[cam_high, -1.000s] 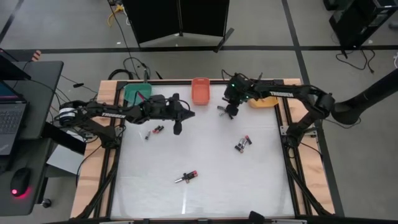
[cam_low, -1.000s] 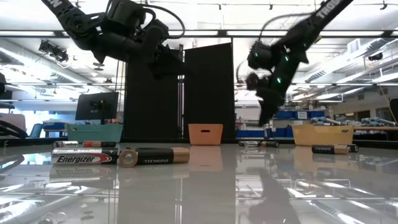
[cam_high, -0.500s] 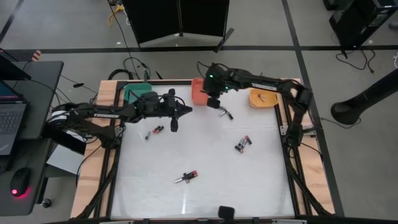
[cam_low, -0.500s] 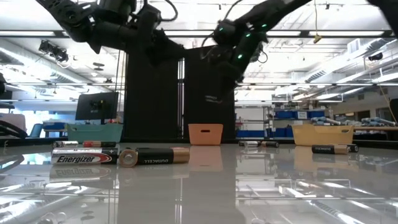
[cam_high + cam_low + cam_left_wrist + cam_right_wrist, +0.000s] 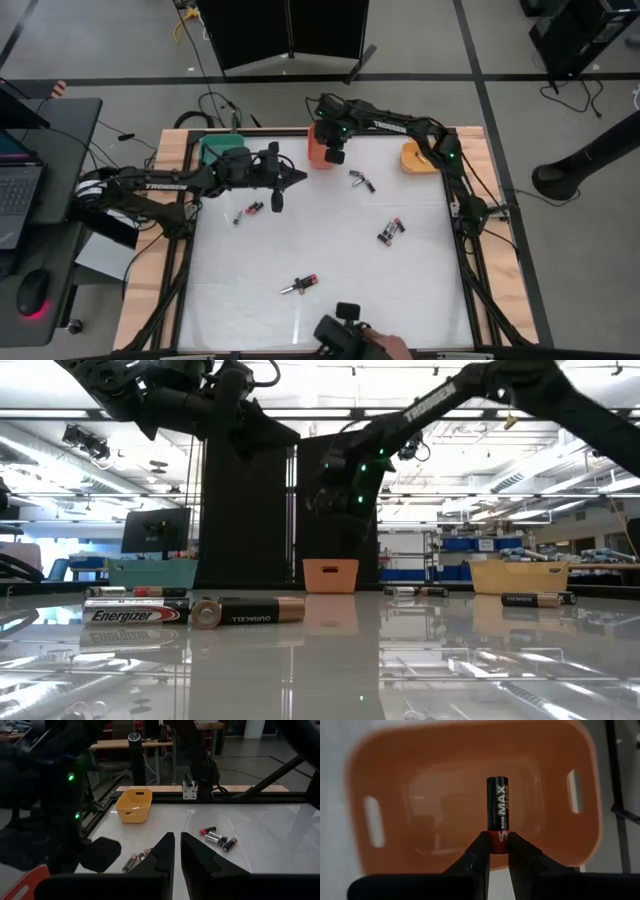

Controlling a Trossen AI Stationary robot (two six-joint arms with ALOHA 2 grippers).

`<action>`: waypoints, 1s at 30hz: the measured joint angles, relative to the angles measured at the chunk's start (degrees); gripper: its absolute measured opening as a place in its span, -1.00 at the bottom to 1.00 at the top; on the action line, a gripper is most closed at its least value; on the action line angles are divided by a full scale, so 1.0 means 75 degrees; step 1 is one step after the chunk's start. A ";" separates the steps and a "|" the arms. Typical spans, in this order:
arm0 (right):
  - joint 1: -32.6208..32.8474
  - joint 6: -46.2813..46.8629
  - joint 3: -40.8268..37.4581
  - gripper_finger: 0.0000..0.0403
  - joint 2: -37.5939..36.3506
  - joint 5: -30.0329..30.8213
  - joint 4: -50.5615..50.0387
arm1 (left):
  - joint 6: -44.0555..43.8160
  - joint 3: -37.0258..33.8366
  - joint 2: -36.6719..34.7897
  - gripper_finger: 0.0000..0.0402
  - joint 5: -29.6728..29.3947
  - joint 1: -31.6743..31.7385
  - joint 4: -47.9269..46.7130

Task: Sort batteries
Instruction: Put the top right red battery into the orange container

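Batteries [image 5: 391, 231] lie scattered on the desk [image 5: 330, 300]. One battery [image 5: 497, 809] is pinched by the right gripper [image 5: 496, 851] fingers above the orange bin [image 5: 395, 780] at the desk's far edge. Left gripper [image 5: 174, 851] fingers are nearly closed, empty, high above the desk.

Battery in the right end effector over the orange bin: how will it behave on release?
The battery is pinched only at one end by the right end effector, so it may tip as it drops. A smooth cylinder, it probably rolls inside the orange bin, whose walls should contain it.
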 joint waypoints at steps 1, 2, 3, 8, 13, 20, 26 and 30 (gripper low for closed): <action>-0.0036 -0.0060 0.0111 -0.72 0.0128 -0.0003 -0.0064 | -0.0002 0.0000 0.0000 -0.82 0.0000 0.0000 0.0004; -0.0066 -0.0122 0.0216 -0.72 0.0249 -0.0022 -0.0107 | -0.0002 0.0000 0.0000 -0.82 0.0002 0.0000 0.0024; -0.0093 -0.0152 0.0322 -0.72 0.0367 -0.0054 -0.0178 | -0.0011 0.0000 0.0000 -0.82 0.0003 0.0000 0.0047; -0.0155 -0.0175 0.0727 -0.72 0.0882 -0.0113 -0.0504 | -0.0051 0.0000 0.0000 -0.82 0.0003 -0.0003 0.0047; -0.0146 -0.0182 0.0764 -0.70 0.0972 -0.0125 -0.0506 | -0.0054 0.0000 0.0000 -0.82 0.0009 -0.0003 0.0047; -0.0146 -0.0146 0.0764 -0.63 0.0969 -0.0125 -0.0474 | -0.0057 0.0000 0.0003 -0.82 0.0009 -0.0003 0.0044; -0.0140 -0.0169 0.0761 -0.41 0.0966 -0.0125 -0.0415 | -0.0060 0.0000 0.0006 -0.82 0.0009 -0.0003 0.0041; -0.0139 -0.0095 0.0891 -0.27 0.0966 -0.0125 -0.0553 | -0.0060 0.0000 0.0006 -0.82 0.0009 -0.0003 0.0038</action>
